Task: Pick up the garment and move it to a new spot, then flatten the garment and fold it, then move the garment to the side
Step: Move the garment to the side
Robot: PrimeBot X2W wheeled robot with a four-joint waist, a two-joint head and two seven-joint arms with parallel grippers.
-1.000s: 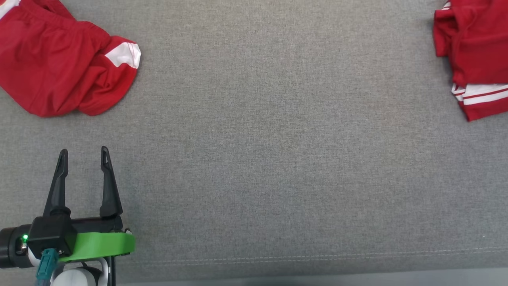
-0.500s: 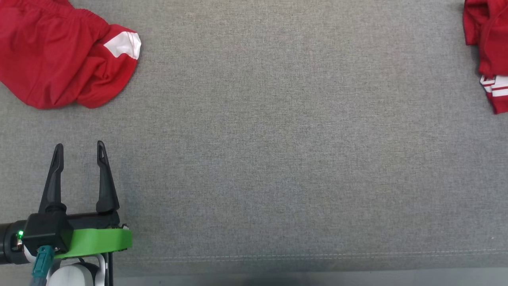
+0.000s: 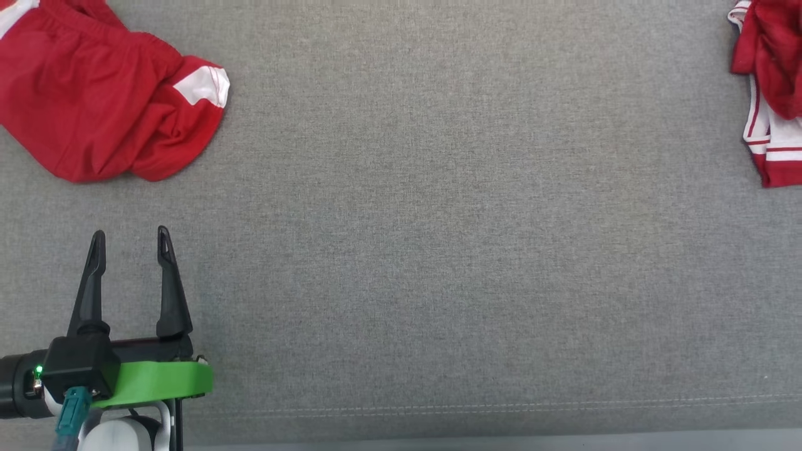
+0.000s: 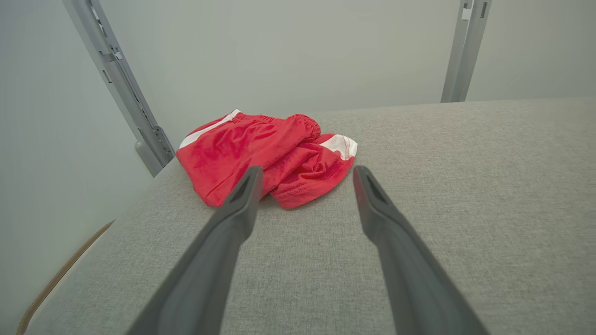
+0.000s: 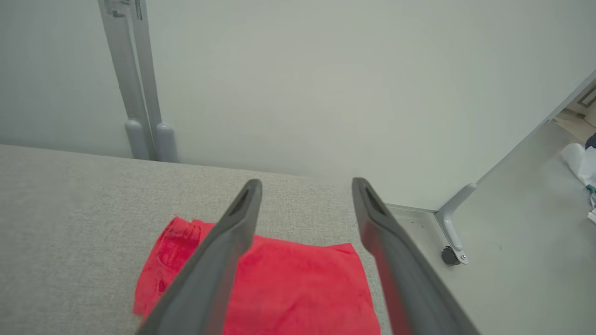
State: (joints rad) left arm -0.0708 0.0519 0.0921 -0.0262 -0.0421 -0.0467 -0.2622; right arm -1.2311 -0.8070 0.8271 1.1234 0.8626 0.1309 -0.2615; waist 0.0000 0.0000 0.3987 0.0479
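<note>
- The left gripper [image 3: 131, 233] is held over the grey fabric-covered tabletop [image 3: 438, 250]; its jaws are spread wide, with nothing gripped between them.
- A crumpled red garment with white patches [image 3: 94, 113] is seen at the tabletop's far left corner, ahead of the left gripper and apart from it.
- The right gripper [image 5: 306, 182] is held with its jaws parted wide and empty above a flat red cloth [image 5: 288, 288] beside the tabletop's edge.
- A red garment with white stripes [image 3: 774, 75] is bunched at the far right.
</note>
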